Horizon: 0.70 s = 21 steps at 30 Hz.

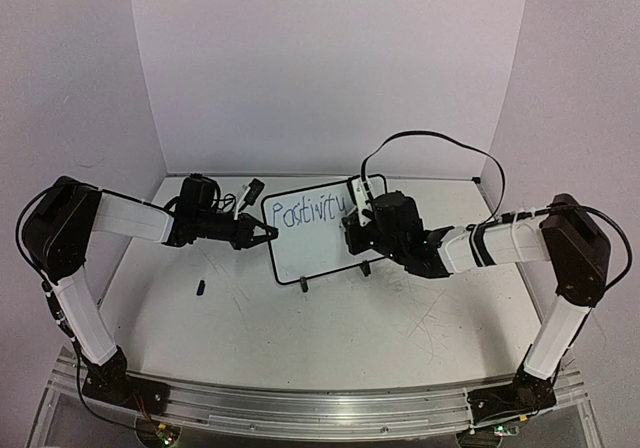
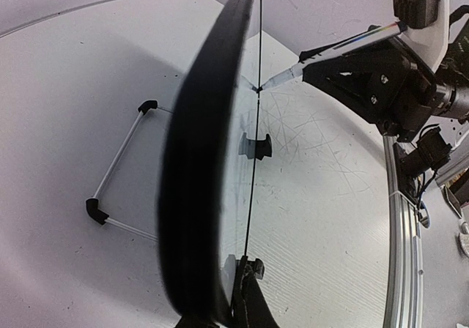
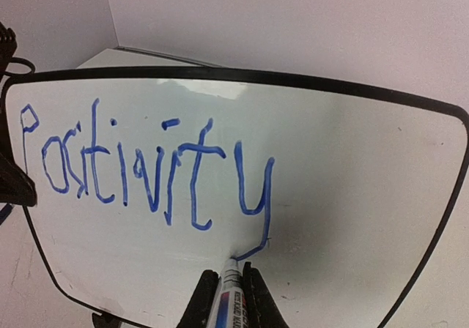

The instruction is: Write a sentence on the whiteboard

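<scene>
Right wrist cam: right gripper (image 3: 229, 272) jaws shut tight on marker (image 3: 226, 303), tip touching whiteboard (image 3: 352, 181) at tail of "y". Blue sentence (image 3: 146, 163) reads "Positivity". Top cam: board upright on table (image 1: 420, 318) btwn arms, left gripper (image 1: 264, 234) clamped on its left edge.

Small rectangular white-faced whiteboard (image 3: 352, 196): face smooth and glossy, catching a pale reflection near the top; thin black frame looks like plastic, semi-gloss. Blue marker-ink sentence (image 3: 146, 167): flat, streaky within the strokes. White-barrelled plastic marker (image 3: 229, 295): smooth, with a printed label. Flat white table (image 1: 400, 328): matt, scuffed, finely scratched. Long ribbed silver metal rail (image 1: 320, 408): dull brushed sheen.
</scene>
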Motion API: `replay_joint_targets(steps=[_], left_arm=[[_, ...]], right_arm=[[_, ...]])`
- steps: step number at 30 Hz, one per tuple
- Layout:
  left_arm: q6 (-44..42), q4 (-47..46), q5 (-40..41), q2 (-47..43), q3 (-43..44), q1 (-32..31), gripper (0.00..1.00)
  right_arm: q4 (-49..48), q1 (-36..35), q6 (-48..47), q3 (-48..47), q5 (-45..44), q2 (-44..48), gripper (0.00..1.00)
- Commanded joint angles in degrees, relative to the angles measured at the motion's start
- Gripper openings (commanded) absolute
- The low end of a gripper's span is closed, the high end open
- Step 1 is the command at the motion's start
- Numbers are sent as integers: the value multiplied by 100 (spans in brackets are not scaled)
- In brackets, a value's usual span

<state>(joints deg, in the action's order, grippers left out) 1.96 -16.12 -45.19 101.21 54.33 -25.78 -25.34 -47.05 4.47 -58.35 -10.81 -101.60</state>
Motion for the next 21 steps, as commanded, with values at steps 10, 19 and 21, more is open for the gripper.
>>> replay_joint_targets(steps=[10,19,21], left_arm=[[-476,142,1317,110,160,108,0],[-409,141,1420,183,207,103,0],[-377,144,1416,173,205,96,0]], right_arm=[[-237,-64,33,58,530,1210,0],[130,-58,-913,117,907,1344,0],[144,-64,-1020,64,1018,1279,0]])
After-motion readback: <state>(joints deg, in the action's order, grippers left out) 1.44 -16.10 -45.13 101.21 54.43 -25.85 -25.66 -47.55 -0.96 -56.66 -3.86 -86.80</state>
